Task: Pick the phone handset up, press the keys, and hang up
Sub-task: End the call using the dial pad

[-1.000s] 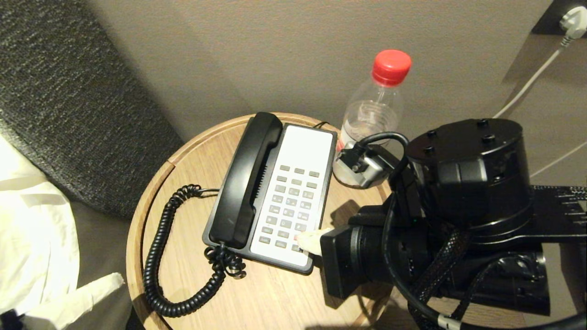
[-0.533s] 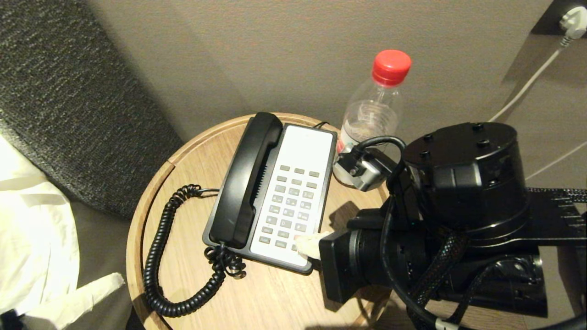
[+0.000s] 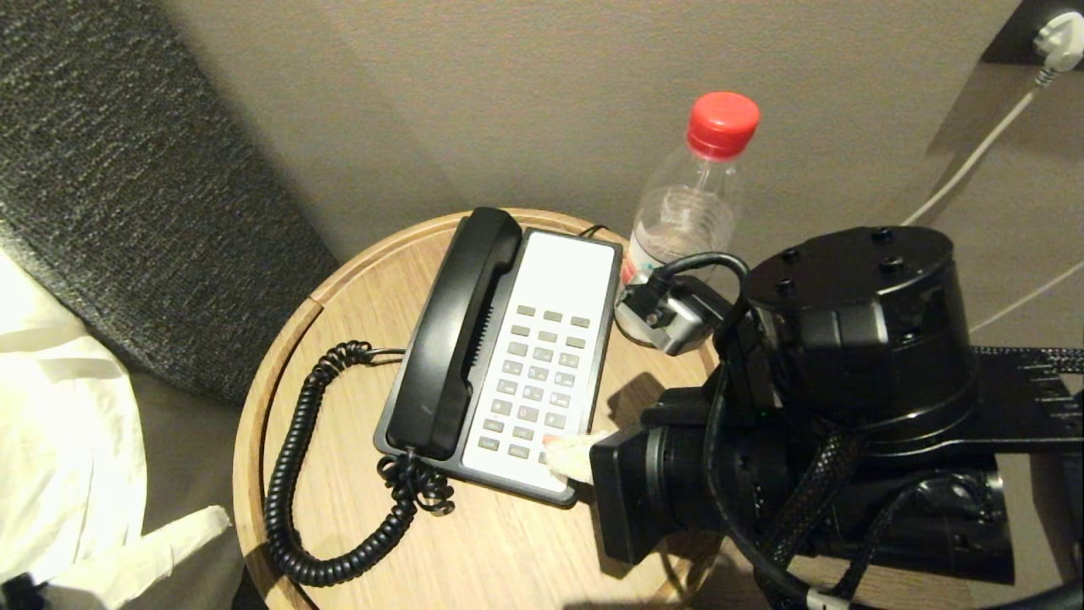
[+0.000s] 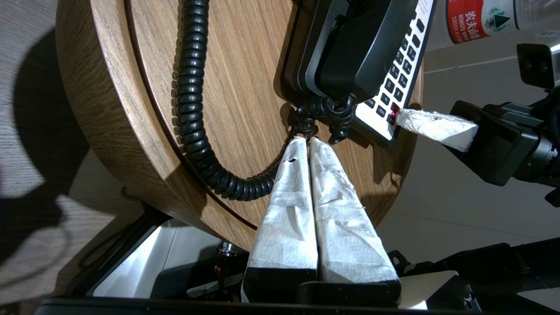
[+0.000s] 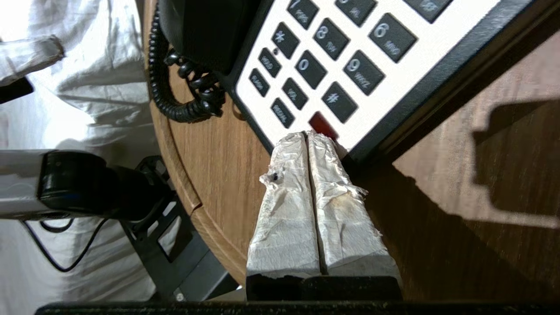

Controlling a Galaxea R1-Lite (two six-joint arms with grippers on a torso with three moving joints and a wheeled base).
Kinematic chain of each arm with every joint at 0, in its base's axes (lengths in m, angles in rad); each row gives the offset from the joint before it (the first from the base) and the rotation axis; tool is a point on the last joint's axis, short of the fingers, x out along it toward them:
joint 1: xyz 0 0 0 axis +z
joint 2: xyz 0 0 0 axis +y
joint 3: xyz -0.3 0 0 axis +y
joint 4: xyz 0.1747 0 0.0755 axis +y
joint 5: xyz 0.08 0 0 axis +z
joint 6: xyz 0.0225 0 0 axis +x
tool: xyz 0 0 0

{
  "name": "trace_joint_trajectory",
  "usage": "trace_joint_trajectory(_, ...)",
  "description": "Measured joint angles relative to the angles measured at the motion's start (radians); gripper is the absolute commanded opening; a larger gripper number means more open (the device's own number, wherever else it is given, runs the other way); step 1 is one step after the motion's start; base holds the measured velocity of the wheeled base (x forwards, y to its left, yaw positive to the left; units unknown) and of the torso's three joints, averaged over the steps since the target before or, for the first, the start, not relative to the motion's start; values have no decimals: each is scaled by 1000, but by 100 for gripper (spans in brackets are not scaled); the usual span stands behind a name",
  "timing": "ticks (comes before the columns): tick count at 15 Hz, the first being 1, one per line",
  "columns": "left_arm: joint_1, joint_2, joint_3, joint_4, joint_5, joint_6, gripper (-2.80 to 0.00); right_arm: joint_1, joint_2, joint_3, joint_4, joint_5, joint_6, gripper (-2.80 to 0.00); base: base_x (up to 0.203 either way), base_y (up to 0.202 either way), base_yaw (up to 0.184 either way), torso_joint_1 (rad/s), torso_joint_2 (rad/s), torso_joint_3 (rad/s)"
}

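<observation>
The black phone handset [image 3: 461, 330] lies in its cradle on the left side of the phone base, and its coiled cord [image 3: 292, 474] loops over the table. Grey keys [image 3: 533, 385] fill the white faceplate. My right gripper [image 3: 563, 453] is shut, and its taped fingertips meet the red key [image 5: 321, 124] at the keypad's near right corner. The right wrist view shows the right gripper [image 5: 306, 135] covering part of that key. My left gripper [image 4: 306, 141] is shut and empty. It hovers just off the table's near left edge.
The phone sits on a round wooden table [image 3: 508, 551] with a raised rim. A clear bottle with a red cap [image 3: 690, 203] stands behind the phone's right side. A dark upholstered panel [image 3: 127, 169] and white bedding [image 3: 51, 440] lie to the left. A plug and white cable [image 3: 1054, 34] hang at the far right.
My right wrist has settled very slightly lower and leftward, fingertips staying at the red key. The handset, the phone and the left gripper have not moved.
</observation>
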Motion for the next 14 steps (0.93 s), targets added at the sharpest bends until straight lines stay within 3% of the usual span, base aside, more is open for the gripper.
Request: trace_joint_trajectory(14,0,0,4,-1,-1,1,-280,0,10,-2,-4,5,-1,-280,0,0,0,0,0,0)
